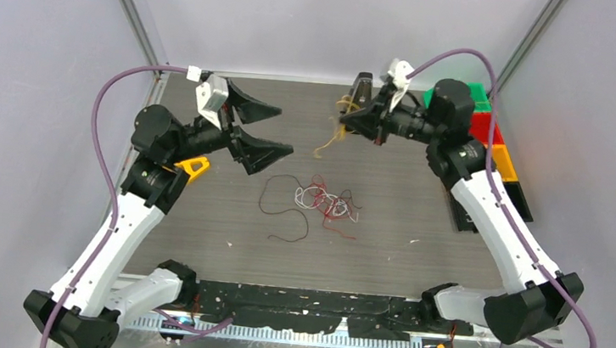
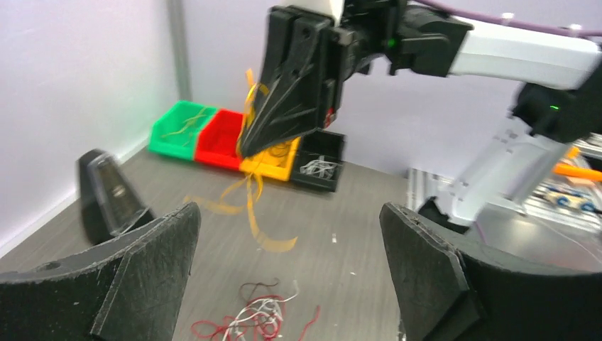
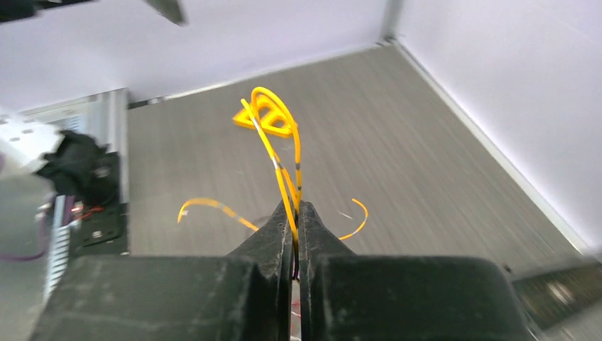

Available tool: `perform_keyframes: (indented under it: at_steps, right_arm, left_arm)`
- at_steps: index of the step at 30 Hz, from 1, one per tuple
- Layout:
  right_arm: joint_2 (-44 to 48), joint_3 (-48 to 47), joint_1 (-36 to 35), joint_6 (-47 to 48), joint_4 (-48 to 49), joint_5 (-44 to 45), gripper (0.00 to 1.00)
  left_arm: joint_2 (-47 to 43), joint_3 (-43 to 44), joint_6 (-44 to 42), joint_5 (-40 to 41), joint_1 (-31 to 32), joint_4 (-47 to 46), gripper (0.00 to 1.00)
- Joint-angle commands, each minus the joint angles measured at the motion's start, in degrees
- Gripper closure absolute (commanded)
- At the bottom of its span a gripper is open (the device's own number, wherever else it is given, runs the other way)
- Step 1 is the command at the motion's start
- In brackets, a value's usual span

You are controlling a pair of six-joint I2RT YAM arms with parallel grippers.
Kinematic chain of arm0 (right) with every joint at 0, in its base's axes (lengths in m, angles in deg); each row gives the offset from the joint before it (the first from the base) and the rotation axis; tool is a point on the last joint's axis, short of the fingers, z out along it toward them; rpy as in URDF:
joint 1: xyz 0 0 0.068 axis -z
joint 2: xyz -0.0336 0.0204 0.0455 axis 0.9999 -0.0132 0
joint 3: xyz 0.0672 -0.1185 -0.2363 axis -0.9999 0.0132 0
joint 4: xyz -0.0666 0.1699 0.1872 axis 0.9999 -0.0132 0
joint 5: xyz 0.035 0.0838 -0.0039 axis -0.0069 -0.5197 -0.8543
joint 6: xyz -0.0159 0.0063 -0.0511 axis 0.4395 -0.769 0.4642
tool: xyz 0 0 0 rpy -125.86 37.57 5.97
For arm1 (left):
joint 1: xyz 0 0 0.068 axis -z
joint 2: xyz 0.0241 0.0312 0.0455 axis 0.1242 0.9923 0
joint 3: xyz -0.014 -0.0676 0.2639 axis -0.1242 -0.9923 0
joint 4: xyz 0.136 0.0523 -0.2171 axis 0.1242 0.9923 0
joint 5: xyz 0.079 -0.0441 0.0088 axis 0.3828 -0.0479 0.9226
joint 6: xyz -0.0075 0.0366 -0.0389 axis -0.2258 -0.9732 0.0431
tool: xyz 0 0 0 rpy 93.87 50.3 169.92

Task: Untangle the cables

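A small tangle of red, white and dark brown cables (image 1: pixel 324 202) lies mid-table, with a loose dark strand (image 1: pixel 277 208) curling to its left. The tangle also shows low in the left wrist view (image 2: pixel 248 320). My right gripper (image 1: pixel 345 123) is shut on yellow-orange cables (image 1: pixel 328 140) and holds them in the air at the back of the table; they loop out past its tips (image 3: pixel 277 135). The left wrist view shows the same strands (image 2: pixel 252 206) hanging from the right gripper (image 2: pixel 245 149). My left gripper (image 1: pixel 279 130) is open and empty, raised left of the tangle.
Green (image 2: pixel 181 128), red (image 2: pixel 221 142), yellow (image 2: pixel 273 163) and black (image 2: pixel 323 167) bins stand in a row along the right wall; the green, yellow and black ones hold strands. An orange triangular piece (image 1: pixel 194 166) lies by the left arm. Walls enclose the table.
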Motion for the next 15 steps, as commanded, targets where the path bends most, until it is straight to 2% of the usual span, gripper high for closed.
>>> perform_keyframes:
  at_steps: [1,5,8,11,15]
  right_arm:
    - [0.49,-2.92,8.60,2.28,-1.63,2.94,0.95]
    - [-3.90,-5.24,21.92,8.77,-1.91,7.43,0.95]
    - [-12.47,-11.79,30.47,13.73,-1.71,14.86,0.95]
    - [-22.06,-22.55,35.36,15.62,-1.99,17.38,0.95]
    - [-35.37,-33.35,37.74,18.80,-0.45,21.16,0.95]
  left_arm:
    - [-0.32,1.70,-7.33,9.95,-2.23,8.11,0.00]
    - [-0.59,0.80,-10.30,9.83,-2.40,10.26,0.00]
    - [-0.21,-0.19,-10.19,9.78,-2.40,10.47,0.00]
    - [0.99,-0.15,-10.53,10.08,-2.40,10.85,0.00]
    - [2.55,0.62,-11.99,11.07,-2.40,13.90,0.00]
